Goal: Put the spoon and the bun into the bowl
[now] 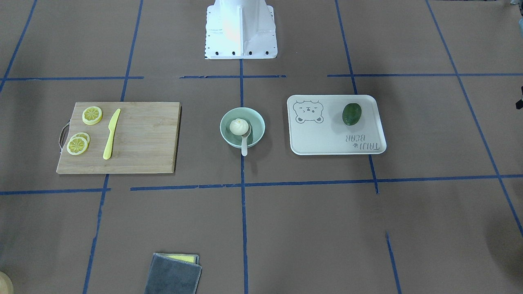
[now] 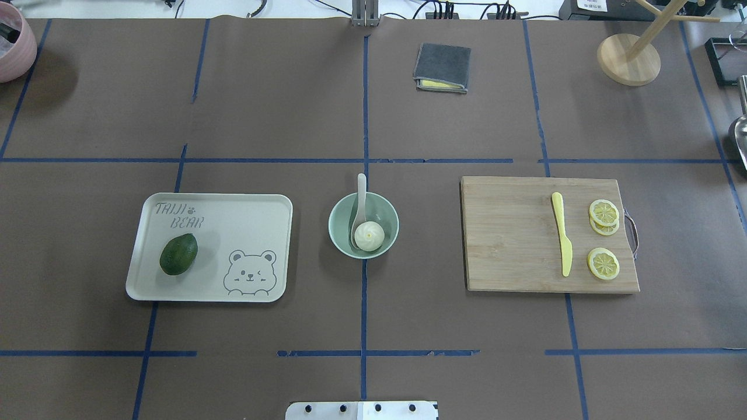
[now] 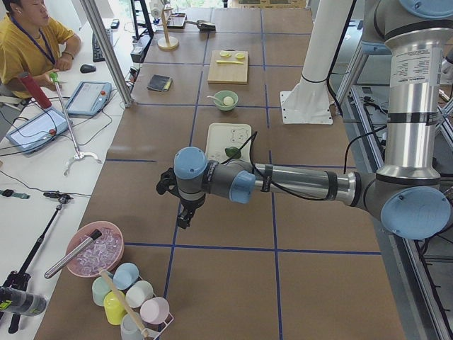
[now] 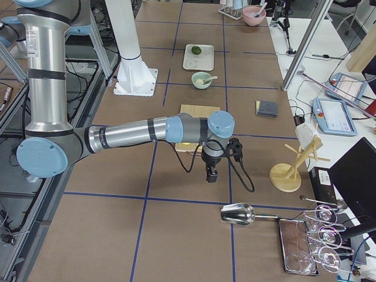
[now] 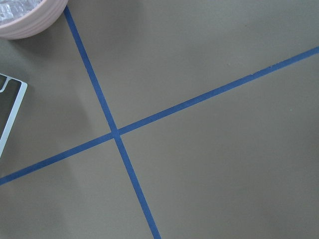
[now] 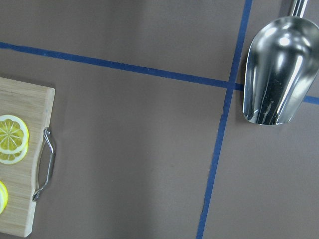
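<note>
Folded grey cloth (image 1: 173,272) is lying nearest, well away from both claws. Between the claws, the bowl (image 2: 338,216) is sitting with the bun (image 2: 369,235) inside and the spoon (image 2: 360,201) leaning over its rim. The left gripper (image 3: 182,219) is hanging beyond the tray (image 2: 245,216) with its avocado (image 2: 178,254); the right gripper (image 4: 210,175) is hanging between cutting board (image 2: 508,233) and metal scoop (image 4: 238,214). Both claws' fingers are apart.

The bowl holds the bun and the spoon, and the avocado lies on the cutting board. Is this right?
Not quite. The bowl holds the bun and the spoon, but the avocado lies on the tray, not on the cutting board. The overhead exterior view shows this.
</note>
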{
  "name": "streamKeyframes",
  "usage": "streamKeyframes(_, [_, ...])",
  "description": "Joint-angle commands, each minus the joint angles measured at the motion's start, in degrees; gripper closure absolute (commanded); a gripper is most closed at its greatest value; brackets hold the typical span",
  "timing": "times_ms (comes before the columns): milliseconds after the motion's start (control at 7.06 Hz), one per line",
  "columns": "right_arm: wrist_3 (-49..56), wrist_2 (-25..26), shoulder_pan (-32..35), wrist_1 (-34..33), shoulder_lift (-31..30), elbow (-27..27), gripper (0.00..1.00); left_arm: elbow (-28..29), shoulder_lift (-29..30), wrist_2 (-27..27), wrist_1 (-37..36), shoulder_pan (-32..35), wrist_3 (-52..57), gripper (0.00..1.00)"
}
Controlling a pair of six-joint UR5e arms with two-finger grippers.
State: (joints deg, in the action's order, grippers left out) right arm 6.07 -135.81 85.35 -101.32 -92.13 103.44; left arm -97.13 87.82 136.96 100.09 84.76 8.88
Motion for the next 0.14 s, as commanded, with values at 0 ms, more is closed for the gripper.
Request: streamKeyframes(0, [0.25, -0.16, 0.08, -0.02, -2.0, 0.36, 0.0, -0.16, 0.33, -0.03, -0.07, -0.03, -0.09, 0.0])
